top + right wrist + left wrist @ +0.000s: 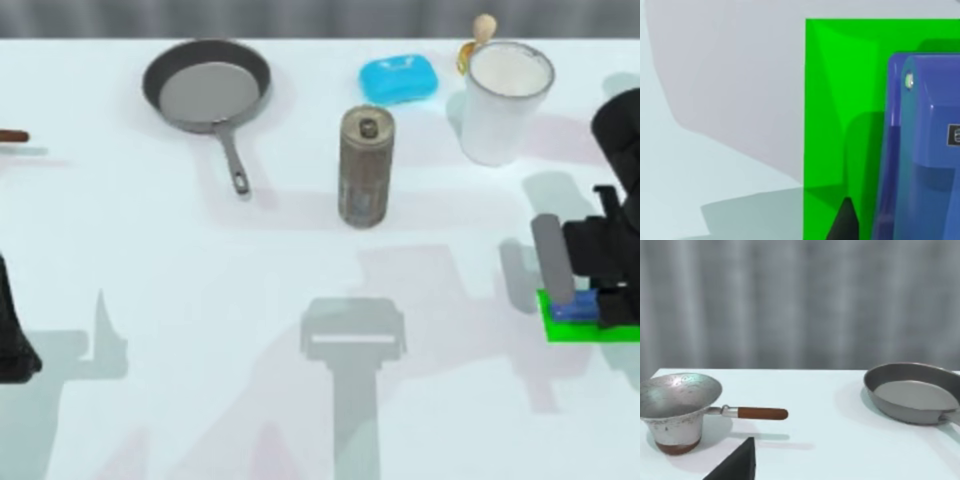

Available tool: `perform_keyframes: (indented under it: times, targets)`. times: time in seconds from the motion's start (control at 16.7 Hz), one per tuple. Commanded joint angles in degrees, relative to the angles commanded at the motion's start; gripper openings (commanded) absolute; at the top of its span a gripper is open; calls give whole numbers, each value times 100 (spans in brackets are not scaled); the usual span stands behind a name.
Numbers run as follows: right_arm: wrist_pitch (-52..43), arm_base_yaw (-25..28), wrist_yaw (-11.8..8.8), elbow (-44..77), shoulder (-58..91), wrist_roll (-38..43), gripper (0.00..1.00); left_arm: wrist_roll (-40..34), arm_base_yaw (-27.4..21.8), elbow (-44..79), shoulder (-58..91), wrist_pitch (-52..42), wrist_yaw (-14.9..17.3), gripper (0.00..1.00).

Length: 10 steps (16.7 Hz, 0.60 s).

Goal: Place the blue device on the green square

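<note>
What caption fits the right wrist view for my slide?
Right wrist close-up: the blue device over the green square on the white table, one dark fingertip beside it.

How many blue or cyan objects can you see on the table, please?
2. The blue device lies on the green square at the table's right edge, under the right end effector. The cyan soap-like block sits at the back, between frying pan and white cup.

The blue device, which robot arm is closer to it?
The right. The right gripper is right over the blue device, which sits over the green square. The left gripper is parked at the table's far left edge.
</note>
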<state>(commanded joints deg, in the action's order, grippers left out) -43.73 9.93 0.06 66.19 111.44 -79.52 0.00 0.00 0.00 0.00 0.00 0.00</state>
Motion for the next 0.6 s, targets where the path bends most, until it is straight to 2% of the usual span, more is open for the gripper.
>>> perform_keyframes:
  times: [0.24,0.6]
  targets:
    - [0,0,0,0,0,0,98,0,0,0,0,0,0,100]
    - [0,0,0,0,0,0,100,0,0,0,0,0,0,100]
